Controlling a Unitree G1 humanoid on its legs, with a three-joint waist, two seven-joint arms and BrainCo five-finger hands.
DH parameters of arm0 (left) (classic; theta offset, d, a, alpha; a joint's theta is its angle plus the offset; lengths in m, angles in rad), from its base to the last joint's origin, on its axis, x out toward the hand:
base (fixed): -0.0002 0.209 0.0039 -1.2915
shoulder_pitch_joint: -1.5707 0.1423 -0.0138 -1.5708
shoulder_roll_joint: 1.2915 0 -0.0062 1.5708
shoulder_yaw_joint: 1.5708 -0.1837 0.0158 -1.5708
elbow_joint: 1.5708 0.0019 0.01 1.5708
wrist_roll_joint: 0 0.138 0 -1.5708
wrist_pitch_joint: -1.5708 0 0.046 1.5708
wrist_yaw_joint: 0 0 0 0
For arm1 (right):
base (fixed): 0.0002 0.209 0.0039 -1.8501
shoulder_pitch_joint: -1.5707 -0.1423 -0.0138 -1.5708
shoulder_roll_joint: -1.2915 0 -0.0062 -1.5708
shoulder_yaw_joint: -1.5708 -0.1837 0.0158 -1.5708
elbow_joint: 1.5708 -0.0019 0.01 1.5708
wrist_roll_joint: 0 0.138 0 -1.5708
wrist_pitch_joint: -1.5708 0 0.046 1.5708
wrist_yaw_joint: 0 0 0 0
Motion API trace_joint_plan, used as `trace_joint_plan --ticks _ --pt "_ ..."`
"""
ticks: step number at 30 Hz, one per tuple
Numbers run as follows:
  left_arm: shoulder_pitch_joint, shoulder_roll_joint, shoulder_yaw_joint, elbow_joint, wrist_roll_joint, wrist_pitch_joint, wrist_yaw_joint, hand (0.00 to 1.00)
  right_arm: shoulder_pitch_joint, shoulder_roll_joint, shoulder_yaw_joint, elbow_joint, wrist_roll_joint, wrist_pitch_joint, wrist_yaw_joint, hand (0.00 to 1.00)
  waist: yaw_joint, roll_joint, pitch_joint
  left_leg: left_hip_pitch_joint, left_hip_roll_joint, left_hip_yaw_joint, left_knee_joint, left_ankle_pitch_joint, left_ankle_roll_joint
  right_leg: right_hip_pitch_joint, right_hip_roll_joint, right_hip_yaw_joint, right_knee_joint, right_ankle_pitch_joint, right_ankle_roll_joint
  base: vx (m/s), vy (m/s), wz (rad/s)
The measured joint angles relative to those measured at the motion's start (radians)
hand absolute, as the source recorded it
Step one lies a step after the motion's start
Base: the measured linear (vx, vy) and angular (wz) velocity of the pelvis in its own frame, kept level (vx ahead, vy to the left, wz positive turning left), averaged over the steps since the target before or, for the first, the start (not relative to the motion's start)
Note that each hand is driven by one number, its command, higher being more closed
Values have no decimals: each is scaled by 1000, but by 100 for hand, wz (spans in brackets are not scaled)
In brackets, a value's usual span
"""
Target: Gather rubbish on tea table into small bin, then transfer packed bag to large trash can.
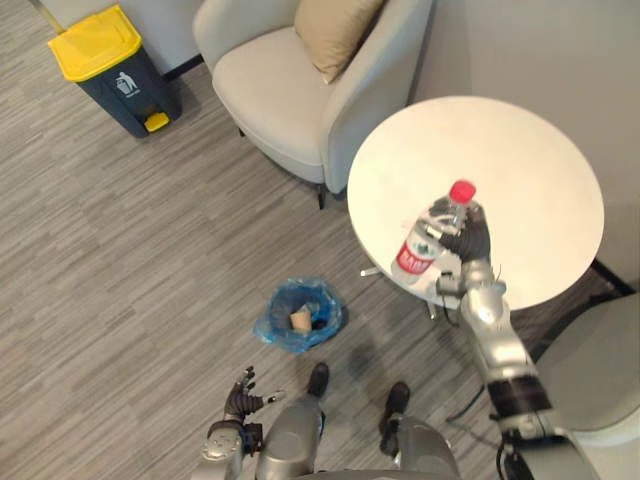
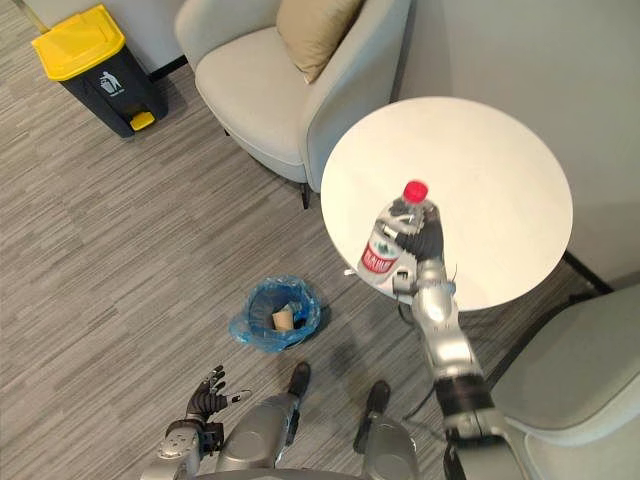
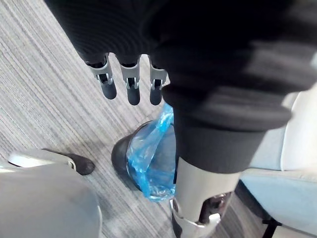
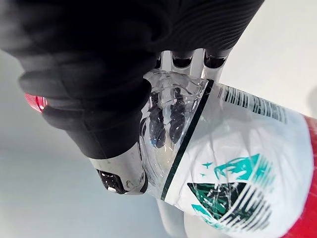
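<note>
clear plastic bottle (image 1: 430, 242) with a red screw cap (image 1: 462, 190) and a red-and-white label, gripped around its upper body by the right hand (image 1: 472, 240). the fingers (image 4: 163, 124) curl round the far side of the bottle and show through its clear wall in the right wrist view, with the thumb (image 4: 121, 173) on the near side. the bottle leans, cap uppermost and tipped away from the robot, its base over the near edge of the round white desk (image 1: 530, 150); whether the base touches the top cannot be told. on the grey wood-grain floor (image 1: 120, 250), near the desk's foot and to the robot's left of it, stands the small bin (image 1: 270, 325), dark and round, lined with a blue plastic bag. a small brown piece of rubbish (image 1: 300, 320) lies inside it with darker items beside it. the left hand (image 1: 240, 395) is held at about desk height, higher than the small bin and apart from it, its fingers (image 3: 132, 89) straight, relaxed and holding nothing. a pale grey upholstered armchair (image 1: 270, 100) with a tan cushion (image 1: 335, 30) stands just beyond the desk. the large trash can (image 1: 125, 85), dark blue with a yellow lid, stands well apart at the far left by the wall. a second pale seat (image 1: 595, 370) shows beside the desk on the robot's right.
</note>
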Motion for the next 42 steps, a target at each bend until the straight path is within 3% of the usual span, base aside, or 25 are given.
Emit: trace_joint_plan --ticks 1,2,3,4,5,7,9,10,12,13,14,15,17,20,22,23,24,27,30,34,38,42 --pt "0 -1 0 -1 0 0 0 0 18 4 11 -7 0 -6 5 100 2 -5 -3 -2 -3 2 1 6 7 2 -4 -11 5 -7 0 38 -27 70" --pt "0 -5 0 -3 0 0 1 0 41 17 32 -9 0 -13 18 100 -4 -14 -6 -17 -12 64 19 29 38 17 -27 -45 8 -16 -1 19 11 92" --pt "4 -15 0 -8 0 0 2 0 62 27 59 -9 0 -13 27 100 -19 -18 -9 -27 -13 211 38 30 98 40 -49 -90 4 -17 -2 3 41 102" --pt "11 -27 6 -8 1 0 3 0 70 33 80 -9 -1 -13 39 100 -20 -6 -16 -27 13 365 62 -18 167 54 -50 -123 7 -19 -3 -9 39 84" --pt "12 -32 9 -7 2 1 4 0 74 36 95 -8 -5 -13 45 100 -21 0 -23 -32 38 468 80 -58 194 56 -47 -139 14 -20 -4 -2 41 53" --pt "11 -33 12 -7 13 1 5 0 72 57 157 4 -25 -13 74 100 -23 -7 -32 -24 113 709 114 -109 200 74 -59 -183 9 -29 9 42 41 67" --pt "6 -35 12 -1 30 1 5 0 70 61 169 13 -31 -13 84 100 -18 -7 -32 -16 118 730 121 -99 180 76 -70 -195 16 -33 23 72 74 47" --pt "4 -34 9 5 32 0 6 0 64 67 179 26 -31 -12 89 100 -13 -9 -34 -18 105 717 129 -84 150 76 -80 -194 36 -45 42 67 88 36" --pt "4 -32 3 7 37 0 9 0 61 71 182 38 -32 -13 93 100 -15 -11 -35 -19 92 709 148 -104 145 69 -115 -192 88 -70 59 39 140 24" --pt "3 -20 -8 14 40 -2 20 0 25 77 199 108 -40 -11 103 100 -18 -20 -31 -25 66 701 236 -175 145 0 -212 -142 323 -135 67 15 138 13" --pt "3 -18 -10 14 40 -2 21 0 17 77 202 120 -40 -11 104 100 -18 -20 -30 -28 64 701 248 -183 148 -20 -226 -126 363 -137 64 -14 107 16" --pt "2 -4 -23 12 42 -3 21 0 -10 77 220 162 -53 -7 100 100 -24 -19 -27 -48 60 690 294 -199 157 -104 -262 -56 523 -131 29 -15 50 18" --pt "-8 23 -36 10 45 -4 22 0 -53 76 241 217 -84 -2 101 100 -48 -19 1 -79 61 647 347 -214 159 -185 -246 51 625 -176 2 -16 -4 61" --pt "-55 42 -36 3 41 -5 39 0 -155 34 277 277 -128 1 97 100 -45 -6 60 -187 77 570 425 -219 148 -302 -154 164 550 -213 -3 -59 -130 79" --pt "-79 54 -45 7 34 -12 49 0 -232 15 291 334 -151 6 88 100 -46 -2 68 -289 68 533 484 -217 134 -359 -117 232 416 -165 23 -103 -183 86" --pt "-107 41 -48 14 26 -21 57 0 -298 -2 298 386 -160 10 73 100 -46 34 94 -352 77 489 538 -223 123 -391 -107 221 438 -113 52 -128 -133 56" --pt "-131 34 -54 14 18 -32 68 0 -370 -23 300 437 -169 25 56 100 -34 54 104 -423 92 475 557 -213 106 -453 -95 209 455 -109 41 -136 -120 41" --pt "-214 31 -55 41 -3 -47 81 0 -494 -48 297 494 -204 41 11 100 -19 72 136 -558 94 444 548 -171 76 -586 -89 188 478 -95 16 -127 -118 20" --pt "-278 21 -45 52 -25 -60 103 0 -550 -79 288 495 -235 47 -39 100 -17 77 140 -679 105 419 572 -152 76 -692 -88 160 517 -97 0 -92 -87 20" --pt "-341 -48 43 -31 -71 -71 127 0 -667 -92 276 458 -237 60 -114 100 -20 76 152 -894 114 392 709 -155 77 -901 -107 156 678 -144 -25 -98 -45 12" --pt "-385 -50 90 -141 -94 -101 132 0 -793 -113 271 434 -241 72 -162 100 -14 74 194 -1070 139 376 838 -183 79 -1063 -128 145 826 -197 -43 -135 -70 21" --pt "-408 -48 114 -233 -146 -124 151 0 -849 -121 270 437 -246 93 -185 100 11 70 203 -1202 168 387 917 -183 79 -1193 -143 144 923 -223 -50 -100 -54 8"
